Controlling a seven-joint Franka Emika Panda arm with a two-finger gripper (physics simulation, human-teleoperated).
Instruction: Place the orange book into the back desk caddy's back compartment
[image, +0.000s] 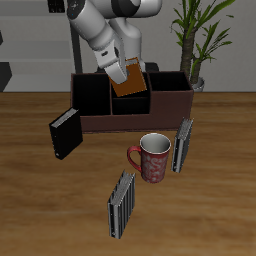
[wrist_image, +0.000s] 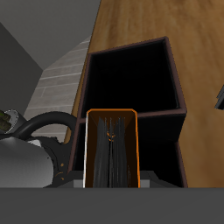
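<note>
My gripper (image: 124, 66) is shut on the orange book (image: 129, 82) and holds it tilted just above the middle of the back desk caddy (image: 165, 108), a long dark reddish-brown box with black cells. The book's lower edge is at the caddy's rim, over the small middle cells, which it partly hides in the exterior view. In the wrist view the book (wrist_image: 110, 149) hangs edge-on, orange-rimmed, over the black cells (wrist_image: 136, 79) of the caddy. I cannot tell which of these cells is the back compartment.
A black book (image: 64, 133) leans at one end of the caddy. A red mug (image: 153, 157) stands in front of it. Grey striped books stand beside the mug (image: 184, 144) and near the table's front edge (image: 121, 203). A potted plant (image: 200, 40) stands behind the caddy.
</note>
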